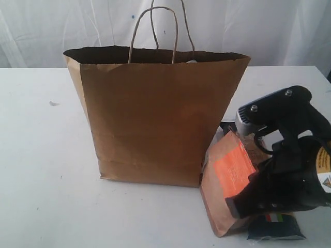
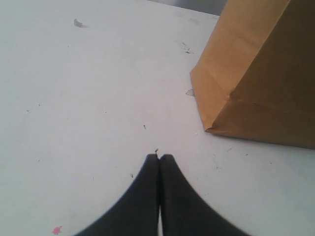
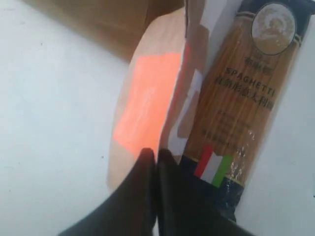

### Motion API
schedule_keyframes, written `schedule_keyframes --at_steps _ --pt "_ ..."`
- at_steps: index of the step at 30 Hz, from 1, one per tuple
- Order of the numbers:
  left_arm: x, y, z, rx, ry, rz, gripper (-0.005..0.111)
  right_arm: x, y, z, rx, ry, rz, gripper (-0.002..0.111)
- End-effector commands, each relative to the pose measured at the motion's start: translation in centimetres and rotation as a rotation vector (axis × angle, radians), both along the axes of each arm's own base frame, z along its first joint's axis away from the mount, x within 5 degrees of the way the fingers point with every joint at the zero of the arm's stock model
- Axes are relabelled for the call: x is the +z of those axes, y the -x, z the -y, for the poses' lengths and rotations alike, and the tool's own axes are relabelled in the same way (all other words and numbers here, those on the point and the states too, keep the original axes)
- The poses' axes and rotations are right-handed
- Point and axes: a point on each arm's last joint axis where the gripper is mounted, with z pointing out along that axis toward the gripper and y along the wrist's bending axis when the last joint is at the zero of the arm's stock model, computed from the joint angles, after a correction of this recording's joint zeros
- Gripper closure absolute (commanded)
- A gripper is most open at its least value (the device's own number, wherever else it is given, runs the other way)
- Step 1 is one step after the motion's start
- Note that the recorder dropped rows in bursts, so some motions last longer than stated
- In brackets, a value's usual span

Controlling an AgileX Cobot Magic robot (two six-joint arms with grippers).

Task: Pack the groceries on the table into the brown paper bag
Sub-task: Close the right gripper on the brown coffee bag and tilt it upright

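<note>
White table (image 1: 41, 155) | spaghetti packet (image 3: 236, 113): "SPAGHETTI" | left fingers: closed, empty | right fingers: closed on the edge of the brown-orange pouch

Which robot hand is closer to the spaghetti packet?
Right. The right gripper sits shut beside the spaghetti packet, on the edge of the brown-orange pouch. The left gripper is over the white table near the brown paper bag.

Bright, diffuse light flattens the white table (image 1: 41, 170) and blows out the pale backdrop (image 1: 41, 26); the brown paper bag (image 1: 155, 124) casts only a faint shadow at its foot; both wrist views are soft, and the brown-orange pouch (image 3: 147, 98) glares, its orange label smeared unreadable.
</note>
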Motion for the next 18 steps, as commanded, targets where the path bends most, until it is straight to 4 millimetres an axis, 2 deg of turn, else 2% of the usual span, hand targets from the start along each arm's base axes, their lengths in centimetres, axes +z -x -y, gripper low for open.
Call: schedule_keyframes --at_steps 1,12,18 --pt "-0.1 0.0 0.0 0.004 0.005 0.003 0.107 -0.3 1.3 0.5 0.028 0.078 -0.047 0.108" --pt "-0.1 0.0 0.0 0.004 0.005 0.003 0.107 1.0 2.5 2.4 0.008 0.11 -0.025 0.108" --pt "-0.1 0.0 0.0 0.004 0.005 0.003 0.107 0.9 2.7 2.3 0.048 0.12 -0.046 0.108"
